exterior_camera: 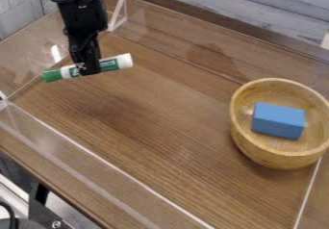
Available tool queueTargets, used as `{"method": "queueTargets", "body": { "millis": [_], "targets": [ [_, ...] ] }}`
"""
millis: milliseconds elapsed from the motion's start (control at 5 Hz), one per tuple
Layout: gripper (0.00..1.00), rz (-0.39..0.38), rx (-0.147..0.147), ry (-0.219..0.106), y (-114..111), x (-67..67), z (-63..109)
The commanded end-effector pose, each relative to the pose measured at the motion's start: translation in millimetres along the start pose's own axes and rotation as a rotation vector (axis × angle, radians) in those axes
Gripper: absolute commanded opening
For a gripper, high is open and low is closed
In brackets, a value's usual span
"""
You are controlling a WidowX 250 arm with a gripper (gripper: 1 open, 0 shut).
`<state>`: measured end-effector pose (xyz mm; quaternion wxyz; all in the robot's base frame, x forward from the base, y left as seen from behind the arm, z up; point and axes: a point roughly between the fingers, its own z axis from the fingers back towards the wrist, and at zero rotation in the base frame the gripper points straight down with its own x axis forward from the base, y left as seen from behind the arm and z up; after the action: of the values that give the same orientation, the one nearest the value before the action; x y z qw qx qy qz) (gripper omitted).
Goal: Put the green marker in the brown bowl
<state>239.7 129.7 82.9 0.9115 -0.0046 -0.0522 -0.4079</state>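
The green marker (pixel 108 65) is held above the wooden table at the far left, white barrel to the right and dark green cap to the left. My gripper (pixel 87 69) points straight down onto its middle and is shut on it, black fingers on either side of the barrel. The marker looks level, up above the table surface. The brown bowl (pixel 247 129) sits at the right edge of the table, well away from the gripper.
A blue rectangular block (pixel 279 119) lies inside the bowl. Clear plastic walls (pixel 154 26) border the table at the back and along the front left. Bare wood spans the stretch between the marker and the bowl.
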Motion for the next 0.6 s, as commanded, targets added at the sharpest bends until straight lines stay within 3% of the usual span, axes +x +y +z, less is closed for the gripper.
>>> {"method": "queueTargets", "body": {
  "millis": [0, 400],
  "targets": [
    [0.0, -0.022, 0.059, -0.012, 23.8, 3.9, 9.4],
    [0.0, -0.054, 0.088, -0.024, 30.9, 3.3, 10.8]
  ]
}}
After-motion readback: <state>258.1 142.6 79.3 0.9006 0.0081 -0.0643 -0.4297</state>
